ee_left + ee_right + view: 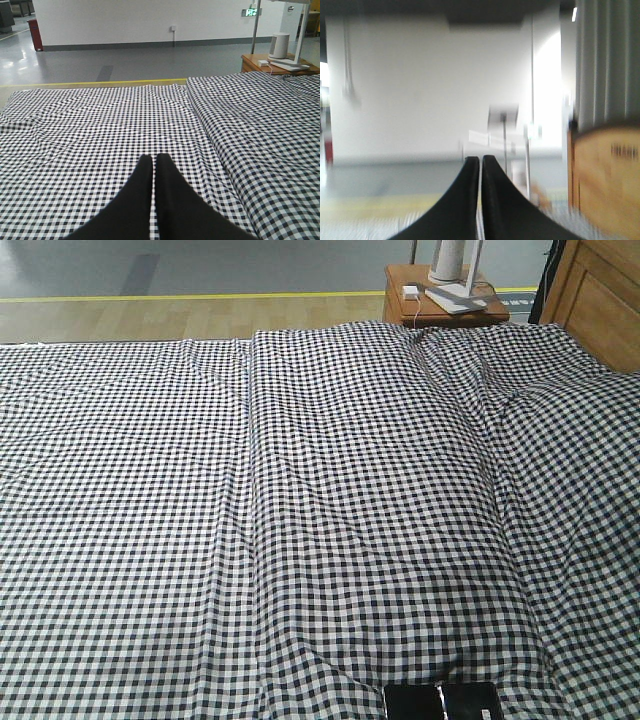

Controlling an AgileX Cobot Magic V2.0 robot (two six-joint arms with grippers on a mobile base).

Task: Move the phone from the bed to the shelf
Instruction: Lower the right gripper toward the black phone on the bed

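1. Glossy black glass: we judge the phone [441, 702], lying flat on the bed [330, 490] at the front view's bottom edge, to be light, stiff, slippery and breakable. We would pinch it across its long edges.
2. Left gripper [153, 159]: jaws together, empty, above the bed.
3. Right gripper [480, 160]: jaws together, empty; its view is blurred.

2 of the 3 pictures are sharp. The front view is bright, with soft, even light and only faint shadows in the folds of the bed [300, 490] sheet. The left wrist view is clear too, and the grey floor [75, 60] is evenly lit, without glare. The right wrist view is very blurry, and a white patch glows on the wall [420, 90].
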